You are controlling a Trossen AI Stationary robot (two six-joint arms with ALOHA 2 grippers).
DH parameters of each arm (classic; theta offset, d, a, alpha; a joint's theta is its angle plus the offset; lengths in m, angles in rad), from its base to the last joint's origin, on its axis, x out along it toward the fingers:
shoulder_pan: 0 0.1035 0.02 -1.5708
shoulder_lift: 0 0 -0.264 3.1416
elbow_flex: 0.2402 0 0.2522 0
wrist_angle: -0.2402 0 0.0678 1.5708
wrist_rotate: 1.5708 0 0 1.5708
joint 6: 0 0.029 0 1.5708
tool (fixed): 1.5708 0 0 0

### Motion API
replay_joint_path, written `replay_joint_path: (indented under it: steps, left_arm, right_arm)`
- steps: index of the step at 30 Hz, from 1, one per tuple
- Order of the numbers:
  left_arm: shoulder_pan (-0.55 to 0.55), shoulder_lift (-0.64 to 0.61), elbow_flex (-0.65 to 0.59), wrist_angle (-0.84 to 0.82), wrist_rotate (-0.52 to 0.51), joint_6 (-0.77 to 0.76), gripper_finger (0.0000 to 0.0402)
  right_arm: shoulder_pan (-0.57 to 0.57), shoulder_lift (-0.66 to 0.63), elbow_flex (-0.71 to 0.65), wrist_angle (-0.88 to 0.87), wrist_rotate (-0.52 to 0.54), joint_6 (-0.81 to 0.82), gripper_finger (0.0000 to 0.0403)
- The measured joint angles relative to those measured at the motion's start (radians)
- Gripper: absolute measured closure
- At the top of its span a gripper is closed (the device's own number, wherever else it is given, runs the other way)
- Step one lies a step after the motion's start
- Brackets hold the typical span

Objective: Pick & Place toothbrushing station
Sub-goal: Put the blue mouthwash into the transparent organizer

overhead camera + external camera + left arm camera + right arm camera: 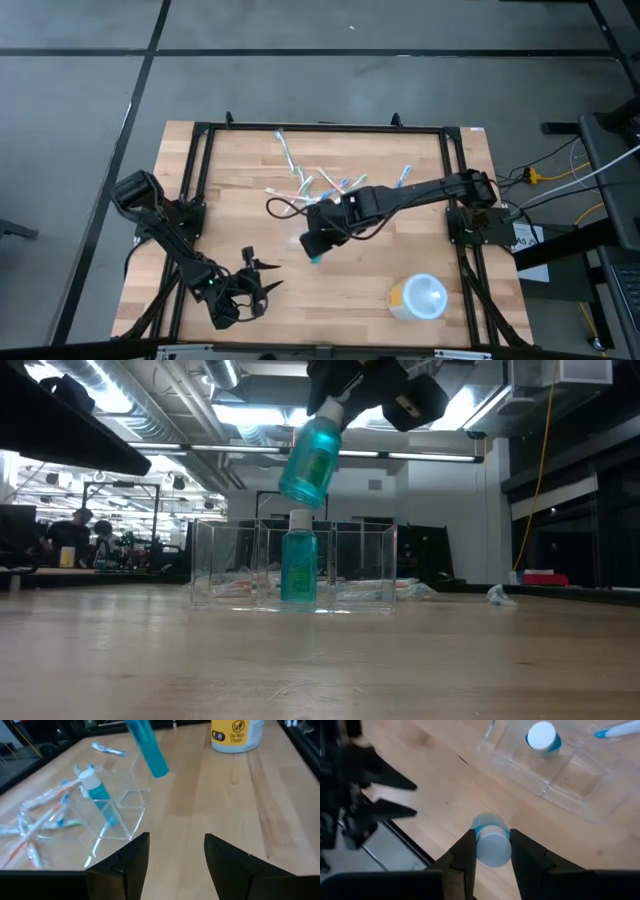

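the right gripper [490,851] fingers clamp a tilted teal bottle [310,460] in the air above the clear toothbrushing station [295,565] at mid tabletop [350,290], which holds another teal bottle [298,565]. the left gripper [172,857] waits near the front edge, fingers apart.

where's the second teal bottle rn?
Teal bottle is mid-table, held tilted in the air by the right gripper, above the clear holder.

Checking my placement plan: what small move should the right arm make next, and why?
Probably carry the held teal bottle over an empty compartment of the clear holder and straighten it. The right tool holds it tilted, short of the holder, where another bottle already stands.
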Motion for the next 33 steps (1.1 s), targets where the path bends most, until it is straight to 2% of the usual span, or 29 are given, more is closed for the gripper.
replay_joint_path:
  steps: [7, 14, 23, 33]
  left_arm:
    - [-0.047, -0.001, 0.000, 0.004, 0.031, -0.050, 0.0217]
    - [-0.112, -0.002, 0.000, 0.005, -0.008, -0.063, 0.0217]
    - [-0.151, -0.002, 0.000, 0.007, -0.028, -0.097, 0.0217]
    - [-0.151, -0.002, 0.000, 0.007, -0.047, -0.095, 0.0217]
  right_arm:
    - [-0.014, 0.005, 0.000, 0.018, 0.033, 0.100, 0.0302]
    - [-0.016, 0.005, 0.000, 0.011, 0.130, 0.156, 0.0302]
    - [-0.040, 0.005, 0.000, 0.011, 0.129, 0.185, 0.0302]
    - [-0.088, 0.005, 0.000, -0.003, 0.120, 0.134, 0.0303]
